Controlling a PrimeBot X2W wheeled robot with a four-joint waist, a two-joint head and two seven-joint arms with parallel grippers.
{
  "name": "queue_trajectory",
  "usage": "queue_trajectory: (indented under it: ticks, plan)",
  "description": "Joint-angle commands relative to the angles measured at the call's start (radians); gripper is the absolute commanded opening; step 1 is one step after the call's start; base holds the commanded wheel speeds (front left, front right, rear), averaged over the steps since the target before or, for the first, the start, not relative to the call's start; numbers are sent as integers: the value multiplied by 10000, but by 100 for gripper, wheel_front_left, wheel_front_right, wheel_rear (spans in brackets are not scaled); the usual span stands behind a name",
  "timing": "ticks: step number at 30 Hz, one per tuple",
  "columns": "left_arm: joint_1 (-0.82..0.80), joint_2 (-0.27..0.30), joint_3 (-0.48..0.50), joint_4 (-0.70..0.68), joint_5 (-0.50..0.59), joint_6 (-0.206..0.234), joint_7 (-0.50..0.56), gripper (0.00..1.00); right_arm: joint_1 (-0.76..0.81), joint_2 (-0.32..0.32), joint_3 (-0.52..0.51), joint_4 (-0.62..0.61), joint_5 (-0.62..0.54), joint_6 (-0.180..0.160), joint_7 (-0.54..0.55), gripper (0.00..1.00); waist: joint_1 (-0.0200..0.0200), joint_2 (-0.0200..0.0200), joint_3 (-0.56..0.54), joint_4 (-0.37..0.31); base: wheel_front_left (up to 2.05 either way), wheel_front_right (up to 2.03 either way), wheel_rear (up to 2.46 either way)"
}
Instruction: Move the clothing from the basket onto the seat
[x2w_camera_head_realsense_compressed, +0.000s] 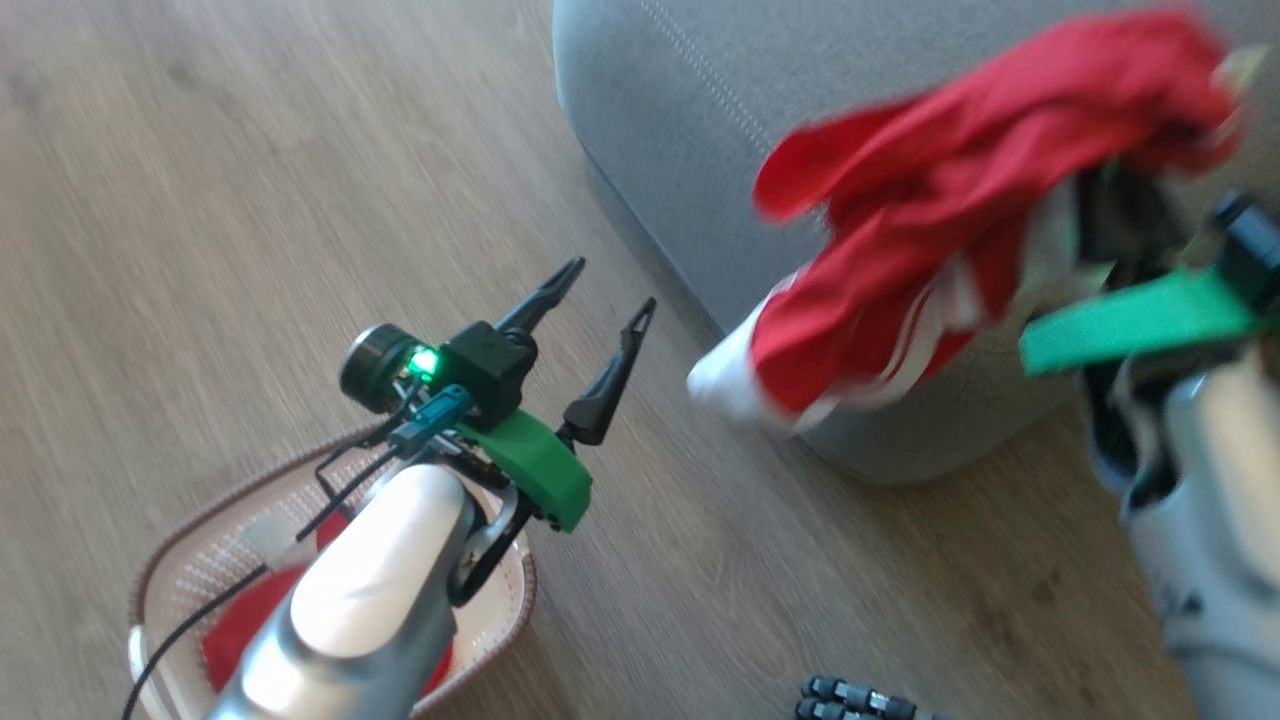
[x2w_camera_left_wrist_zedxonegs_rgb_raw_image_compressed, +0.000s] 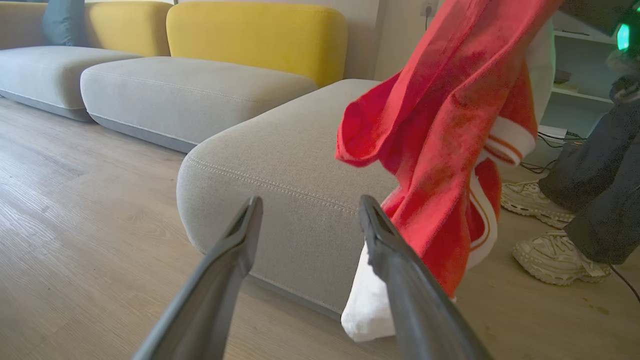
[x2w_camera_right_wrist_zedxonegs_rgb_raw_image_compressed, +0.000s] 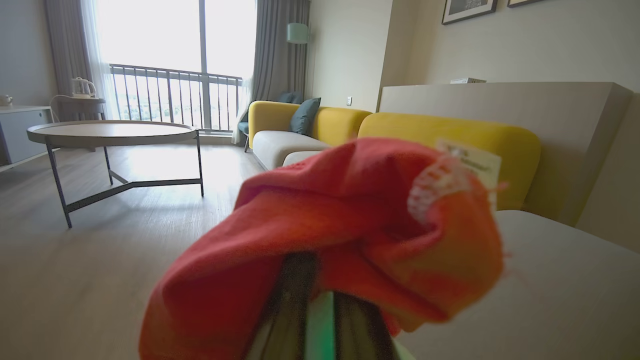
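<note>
Right gripper (x2w_camera_right_wrist_zedxonegs_rgb_raw_image_compressed: 318, 295) first: jaws clenched on the red garment (x2w_camera_right_wrist_zedxonegs_rgb_raw_image_compressed: 350, 215), the fabric bunched over the fingertips and a small pale tag (x2w_camera_right_wrist_zedxonegs_rgb_raw_image_compressed: 470, 162) poking up from the bundle. The garment (x2w_camera_left_wrist_zedxonegs_rgb_raw_image_compressed: 450, 125) hangs in the air from that grip at the rounded corner of the grey seat (x2w_camera_left_wrist_zedxonegs_rgb_raw_image_compressed: 290, 150). Its white-striped edge and white end dangle down the seat's side, close to the wooden floor (x2w_camera_left_wrist_zedxonegs_rgb_raw_image_compressed: 75, 225); touching or not, I cannot tell. Over to the left gripper (x2w_camera_head_realsense_compressed: 612, 285): jaws released, spread wide, nothing between them, pointing toward the seat. Below its pale forearm (x2w_camera_head_realsense_compressed: 380, 580) the basket (x2w_camera_head_realsense_compressed: 180, 540) sits on the floor with more red clothing (x2w_camera_head_realsense_compressed: 240, 620) inside. Beyond the garment, a person's pale shoes (x2w_camera_left_wrist_zedxonegs_rgb_raw_image_compressed: 555, 250) stand on the floor.
</note>
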Motion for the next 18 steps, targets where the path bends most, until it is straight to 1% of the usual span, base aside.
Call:
queue_trajectory:
  ticks: [1,6,10,11,15,18]
  plan:
    - [-353,308,296,-425,19,-62,-42,100,-1040,-234,-238,-127,-115,69,-51,0,0,-1,598,2,0,0,0]
    - [-423,677,415,-738,298,-62,-42,100,-2550,-585,-660,574,-222,69,-51,0,0,-1,1507,-9,0,0,0]
    - [-732,765,273,-1114,524,-63,-42,100,-3525,-1069,-1226,1239,-425,69,-51,0,0,-1,2251,338,0,0,0]
    - [-732,765,273,-1114,524,-63,-42,100,-3525,-1069,-1226,1239,-425,69,-51,0,0,-1,2251,338,0,0,0]
    - [-1191,879,-30,-1341,682,-63,-42,100,-4451,-1489,-1999,1955,-571,69,-51,0,0,-1,3053,678,0,0,0]
    - [-1572,958,-308,-1466,738,-63,-42,100,-5196,-1869,-2327,2475,-698,69,-51,0,0,-1,3534,944,0,0,0]
